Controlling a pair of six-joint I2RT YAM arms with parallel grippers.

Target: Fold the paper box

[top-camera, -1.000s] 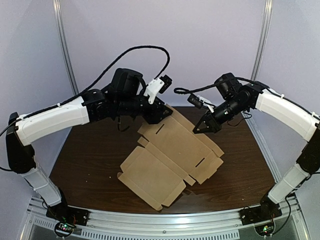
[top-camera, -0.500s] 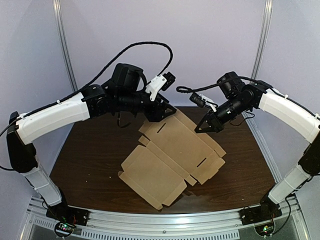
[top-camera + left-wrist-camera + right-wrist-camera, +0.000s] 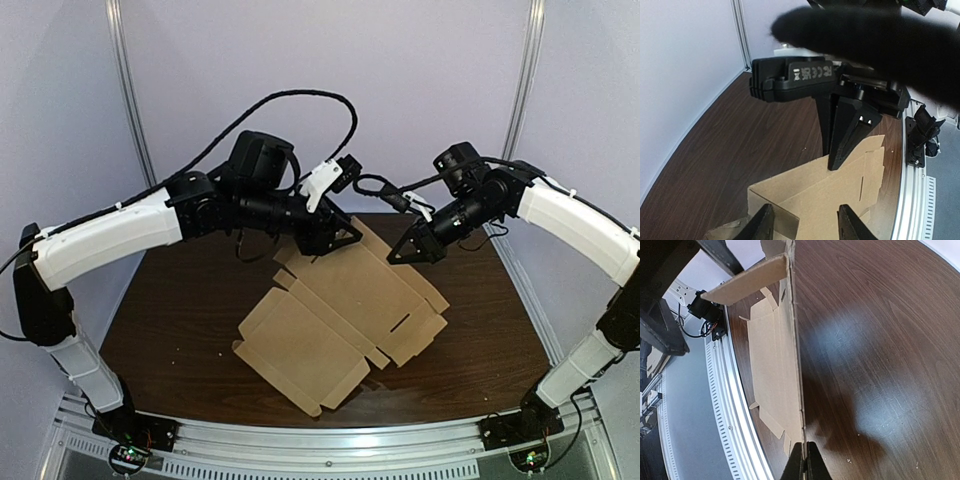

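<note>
Dark wood-grain counter point(image 3: 170, 300) fills the lower scene, backed by pale lilac walls point(image 3: 420, 80), with a slotted metal rail point(image 3: 330, 450) along the edge nearest the arm bases. Spread across the middle of the counter is the paper box point(image 3: 340, 310), a die-cut brown cardboard blank that is mostly flat, its long axis running diagonally.

At the far-left corner of the box is the left arm point(image 3: 110, 235), white-shelled with a black wrist. A black cable point(image 3: 300, 100) loops above that corner. In the left wrist view the left jaws stand well apart, one finger point(image 3: 764, 225) on either side of a strip of cardboard at the box's far end. There a short flap is bent up at an angle to the main panel.

At the far-right edge of the box is the right arm point(image 3: 570, 215), with its black wedge-shaped tip down on the cardboard rim. In the right wrist view the fingers point(image 3: 798, 467) are drawn together, and the thin edge of the box runs straight in between them. So the right jaws appear to be pinched on that edge, though the contact itself is hard to make out. Beside that edge another flap is folded over, at an angle to the panel
</note>
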